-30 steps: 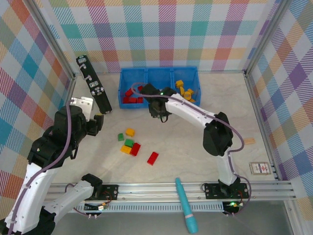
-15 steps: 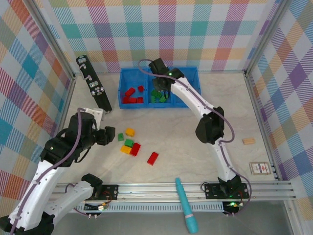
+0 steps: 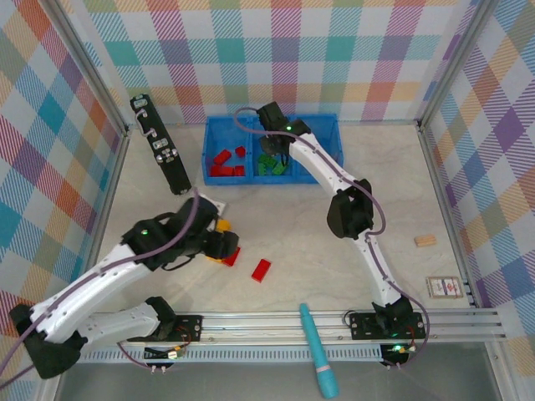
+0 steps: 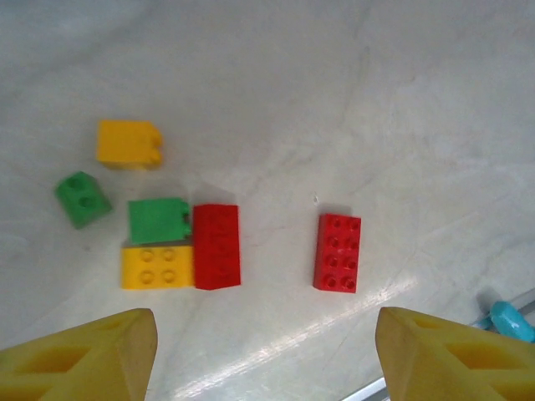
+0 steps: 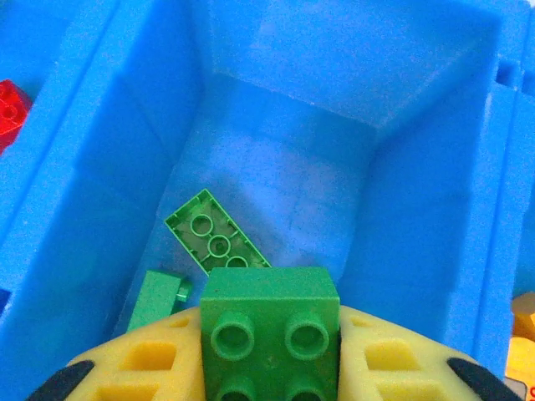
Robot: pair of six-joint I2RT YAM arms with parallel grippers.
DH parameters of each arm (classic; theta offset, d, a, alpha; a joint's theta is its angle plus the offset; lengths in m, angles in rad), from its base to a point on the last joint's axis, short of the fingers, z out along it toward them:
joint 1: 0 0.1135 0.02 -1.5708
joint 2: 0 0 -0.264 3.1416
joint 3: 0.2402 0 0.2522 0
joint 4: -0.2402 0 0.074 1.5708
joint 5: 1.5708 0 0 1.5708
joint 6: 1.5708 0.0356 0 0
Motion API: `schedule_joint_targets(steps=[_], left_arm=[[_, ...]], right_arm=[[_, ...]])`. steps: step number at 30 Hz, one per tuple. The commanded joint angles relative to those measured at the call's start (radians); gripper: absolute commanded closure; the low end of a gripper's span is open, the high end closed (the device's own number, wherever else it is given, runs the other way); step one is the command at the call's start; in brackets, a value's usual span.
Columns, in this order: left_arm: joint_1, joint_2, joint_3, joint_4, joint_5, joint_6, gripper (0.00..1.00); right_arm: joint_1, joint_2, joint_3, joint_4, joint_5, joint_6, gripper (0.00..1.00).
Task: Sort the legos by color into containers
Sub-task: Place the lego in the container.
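**Green Brick Is Hanging Over the Green Box**

The right gripper (image 3: 272,153) is reaching out over the blue tray (image 3: 337,138). It is squeezing a green brick (image 5: 269,322) tight between its yellow pads (image 5: 138,363). It is holding the brick right above the middle box (image 5: 276,75), because that is where the green ones are going. A flat green piece (image 5: 216,241) and another green piece (image 5: 157,302) are lying on the bottom there. A red piece (image 5: 8,104) is peeking in from the box on one side. A yellow piece (image 5: 522,322) is peeking in from the other side. So each color is getting its own box. I think letting go comes next, so the brick drops in.

The left gripper (image 4: 267,359) is hanging over the table with its fingers spread wide and nothing between them. Loose bricks are waiting under it. One lone red brick (image 4: 338,252) is lying a bit apart, so it looks easy to grab. A second red brick (image 4: 216,246) is pressing against a green one (image 4: 159,220) and a yellow one (image 4: 157,266), so grabbing there could bump the neighbors.
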Motion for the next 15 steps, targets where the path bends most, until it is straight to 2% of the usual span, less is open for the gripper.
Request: schedule_joint_targets(steps=[1, 10, 15], left_arm=[[-0.076, 0.056, -0.017, 0.066, -0.047, -0.073, 0.30], [-0.262, 0.288, 0.005, 0.121, -0.106, -0.119, 0.29], [-0.329, 0.423, 0.034, 0.121, -0.132, -0.137, 0.28]], right_arm=[[0.004, 0.030, 0.003, 0.035, -0.021, -0.058, 0.66], [-0.002, 0.027, -0.034, 0.069, -0.072, -0.102, 0.56], [-0.001, -0.028, -0.091, 0.119, -0.061, -0.130, 0.47]])
